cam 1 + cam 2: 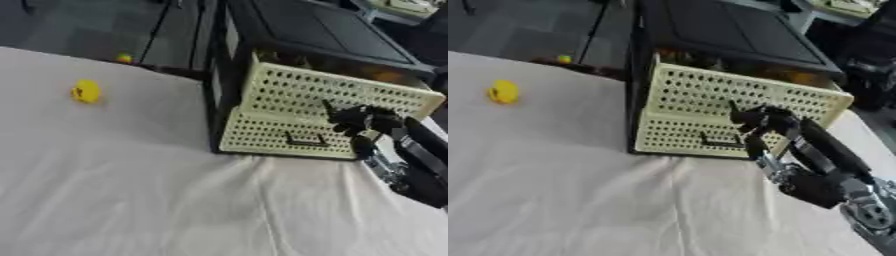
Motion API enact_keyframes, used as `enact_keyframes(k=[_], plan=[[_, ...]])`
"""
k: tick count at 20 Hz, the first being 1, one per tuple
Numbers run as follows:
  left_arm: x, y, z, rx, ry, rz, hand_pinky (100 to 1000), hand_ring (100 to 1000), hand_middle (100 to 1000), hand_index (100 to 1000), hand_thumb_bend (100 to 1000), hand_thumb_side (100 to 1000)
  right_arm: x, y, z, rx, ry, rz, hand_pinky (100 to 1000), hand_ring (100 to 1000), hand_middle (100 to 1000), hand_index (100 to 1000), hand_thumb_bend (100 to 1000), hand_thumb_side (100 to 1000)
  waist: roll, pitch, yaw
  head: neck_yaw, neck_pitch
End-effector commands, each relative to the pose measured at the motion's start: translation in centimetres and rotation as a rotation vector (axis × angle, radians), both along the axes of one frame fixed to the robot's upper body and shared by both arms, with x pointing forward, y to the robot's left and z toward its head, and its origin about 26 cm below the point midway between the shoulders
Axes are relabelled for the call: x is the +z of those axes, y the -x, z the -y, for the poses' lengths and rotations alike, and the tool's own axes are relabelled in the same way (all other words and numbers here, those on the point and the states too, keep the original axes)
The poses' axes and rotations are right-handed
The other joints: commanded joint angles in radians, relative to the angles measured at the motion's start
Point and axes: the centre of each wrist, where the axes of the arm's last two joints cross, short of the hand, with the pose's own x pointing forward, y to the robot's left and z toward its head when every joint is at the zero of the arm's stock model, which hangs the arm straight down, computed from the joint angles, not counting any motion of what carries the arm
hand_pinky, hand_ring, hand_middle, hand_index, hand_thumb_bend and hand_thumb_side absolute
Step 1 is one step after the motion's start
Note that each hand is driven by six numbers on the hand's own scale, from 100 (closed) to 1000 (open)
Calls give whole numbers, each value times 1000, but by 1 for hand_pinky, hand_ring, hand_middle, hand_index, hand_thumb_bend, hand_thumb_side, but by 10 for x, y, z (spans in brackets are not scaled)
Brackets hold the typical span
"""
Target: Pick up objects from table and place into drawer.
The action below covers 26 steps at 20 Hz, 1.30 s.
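The worktop (131, 200), lying under a pale wrinkled cloth, is carrying a black cabinet (710, 25) whose cream perforated drawer (289, 105) is standing pulled out toward the robot, with something orange showing inside at its far right. The right hand (765, 122) is hanging against the drawer's front, its fingers (745, 116) curled near the handle, though whether they are gripping that handle or holding anything cannot be told. The left hand is not showing. A small yellow object (86, 92) is sitting far off to the left, well apart from the drawer. Any further tug risks dragging the drawer off its runners or shifting the cabinet, and the loose cloth could bunch up.
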Motion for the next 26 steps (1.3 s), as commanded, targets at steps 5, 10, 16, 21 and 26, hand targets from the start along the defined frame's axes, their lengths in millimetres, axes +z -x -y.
enact_keyframes(k=[5,10,16,21,26], plan=[[7,3,5,-30,-15,30,643,552,792,833,100,817,6,5,2,-4,14,62,705,789,791,884,100,1000,2,-23,14,-10,-31],[6,3,9,-47,-17,26,644,551,791,833,100,826,2,4,4,-15,10,44,715,810,810,886,100,1000,1,-10,24,-14,-40],[5,3,10,-49,-21,23,646,551,792,833,100,830,3,5,5,-17,-12,81,803,880,855,920,100,1000,4,9,24,-20,-45],[4,3,12,-56,-30,20,647,550,792,833,100,834,7,6,6,-15,-47,155,832,897,880,937,100,1000,8,23,18,-20,-43],[4,4,13,-57,-36,17,647,551,793,833,100,834,12,7,4,5,-56,182,792,869,860,931,100,1000,8,20,13,-22,-36]])
